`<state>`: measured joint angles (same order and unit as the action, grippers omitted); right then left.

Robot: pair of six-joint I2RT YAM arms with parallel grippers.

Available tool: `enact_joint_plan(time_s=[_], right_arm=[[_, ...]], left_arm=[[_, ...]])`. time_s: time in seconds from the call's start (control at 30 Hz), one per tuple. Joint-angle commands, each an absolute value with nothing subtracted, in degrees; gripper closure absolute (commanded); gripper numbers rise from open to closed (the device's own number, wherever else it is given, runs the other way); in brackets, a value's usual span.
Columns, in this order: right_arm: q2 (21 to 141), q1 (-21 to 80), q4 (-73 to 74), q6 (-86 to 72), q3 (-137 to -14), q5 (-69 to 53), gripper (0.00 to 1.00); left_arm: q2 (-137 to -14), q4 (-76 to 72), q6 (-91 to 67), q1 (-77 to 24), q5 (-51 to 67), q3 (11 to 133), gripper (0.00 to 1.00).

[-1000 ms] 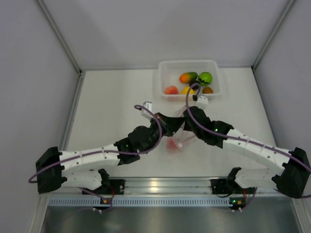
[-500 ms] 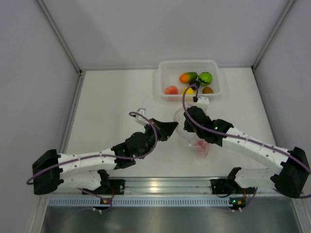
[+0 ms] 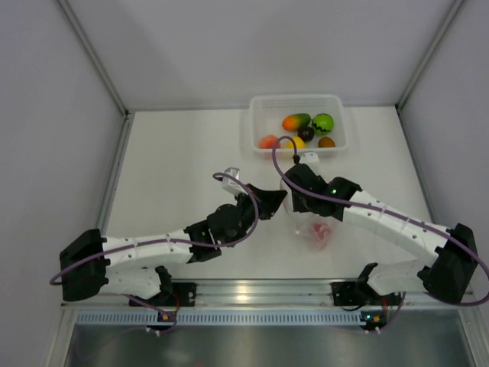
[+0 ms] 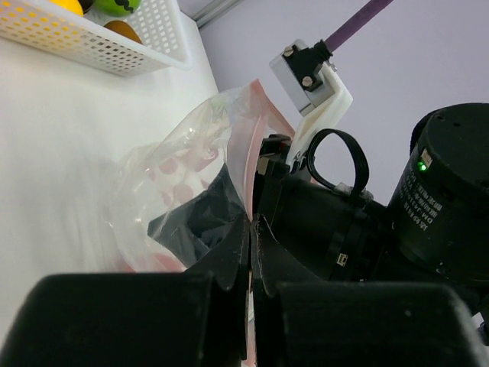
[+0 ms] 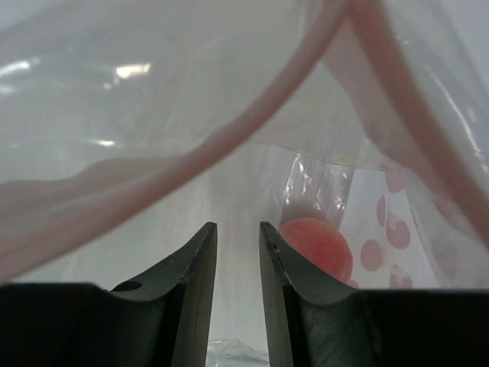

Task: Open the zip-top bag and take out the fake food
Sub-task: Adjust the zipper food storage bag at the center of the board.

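**Zip-top bag held between two robot claws**

The clear zip-top bag (image 4: 172,172), its pink-red zip strip parted, is held up over the middle of the white table (image 3: 176,168), between the two arms. One pink-red fruit (image 5: 317,243) is seen inside it. The left gripper (image 4: 250,222) is closed, with a lip of the bag pinched between its fingertips. The right gripper (image 5: 238,229) is set just to the right, at the bag's mouth, its jaws a narrow gap apart. Whether film is caught there cannot be told. Other fake fruits, among them a mango (image 3: 296,121) and a green one (image 3: 323,122), are gathered in a white tray (image 3: 250,126) at the far edge.
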<state>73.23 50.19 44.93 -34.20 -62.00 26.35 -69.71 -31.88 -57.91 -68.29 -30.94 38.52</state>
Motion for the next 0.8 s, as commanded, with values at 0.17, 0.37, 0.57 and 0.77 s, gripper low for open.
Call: enact_joint_plan(time_s=[0.17,0.37,0.57,0.77], right_arm=[[66.5,49.4,53.3,-33.6,-59.6,28.0,0.68],[63.1,46.3,52.8,-31.8,-56.6,23.0,0.69],[63.1,46.4,49.2,-32.1,-53.1,16.0,0.71],[63.2,48.1,42.0,-33.0,-51.3,11.3,0.73]], left_arm=[[-69.2,-35.0,-54.1,-69.1,-29.2,43.1,1.0],[-65.7,-34.9,-49.3,-71.4,-31.9,43.7,1.0],[-64.2,-34.9,-48.2,-71.7,-34.3,42.4,1.0],[-67.0,-34.9,-48.2,-71.7,-31.6,43.5,1.0]])
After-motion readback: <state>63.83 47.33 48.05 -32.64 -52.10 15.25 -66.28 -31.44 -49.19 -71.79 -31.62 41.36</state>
